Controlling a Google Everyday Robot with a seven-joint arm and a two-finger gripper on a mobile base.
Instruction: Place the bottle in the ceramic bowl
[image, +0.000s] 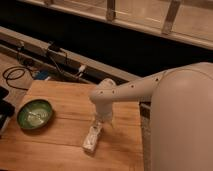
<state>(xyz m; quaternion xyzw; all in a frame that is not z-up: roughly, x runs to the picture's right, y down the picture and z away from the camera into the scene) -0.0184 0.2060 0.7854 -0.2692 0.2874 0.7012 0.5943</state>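
The small white bottle (92, 138) lies on its side on the wooden table (60, 150), right of centre, its length running toward the front edge. The dark green ceramic bowl (35, 114) with a pale centre sits at the table's left and holds nothing. My gripper (100, 121) hangs from the white arm (135, 90) straight above the bottle's far end, very close to it or touching it. The fingertips show faintly below the wrist.
Black cables (20, 75) and a small blue item lie on the floor behind the table's far left edge. A dark object (4, 107) sits at the left frame edge beside the bowl. A dark rail and a windowed wall run behind.
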